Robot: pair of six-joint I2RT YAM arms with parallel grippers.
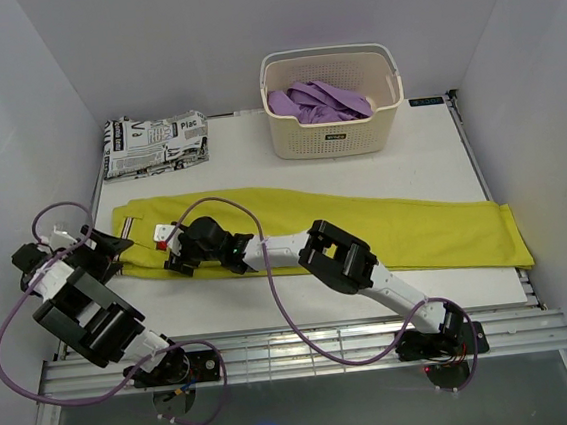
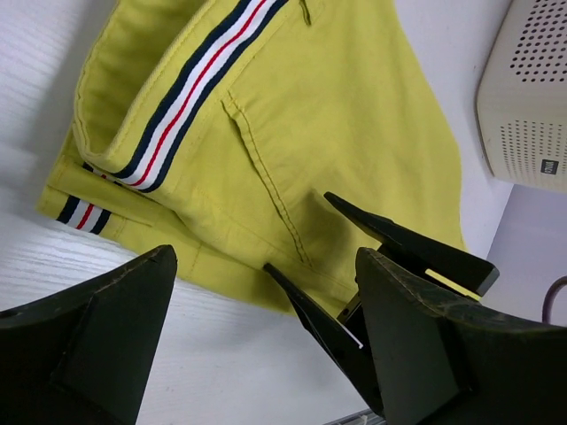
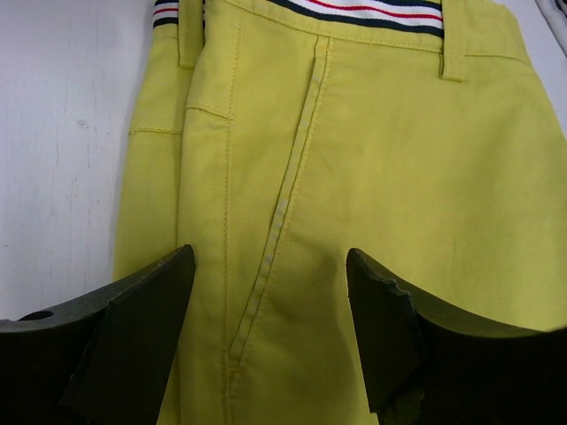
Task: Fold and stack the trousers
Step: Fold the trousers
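Mustard-yellow cloth with a lime cast, the trousers (image 1: 416,232) lie flat and at full length across the table (image 1: 260,180). The waist is at the left of the top view and the hems are at the right. They lie below the white basket (image 1: 334,132) and well apart from the newspaper-print garment (image 1: 154,143) at the upper left.

The main risk I see is a shallow pinch. The right gripper (image 1: 171,245) sits over the pocket area near the waist. If it closes there, it may catch only the top layer or the pocket lip, so the lower layer lags and the fold comes out creased. Both tools also crowd the same end: in the left wrist view the right one's thin fingertips show just ahead of the left one's, so a careless move could knock them together. With so much leg trailing to the right, a lift from the waist could also drag the whole garment instead of folding it.

The left gripper (image 1: 101,245) is at the left of the top view, by the waist corner with its striped waistband (image 2: 190,84). Its jaws are spread wide over the cloth edge and bare table, and they hold nothing. The right gripper's jaws are also spread, straddling the pocket seam (image 3: 283,204) with flat cloth between them, nothing pinched. Whether its tips rest on the fabric I cannot tell.
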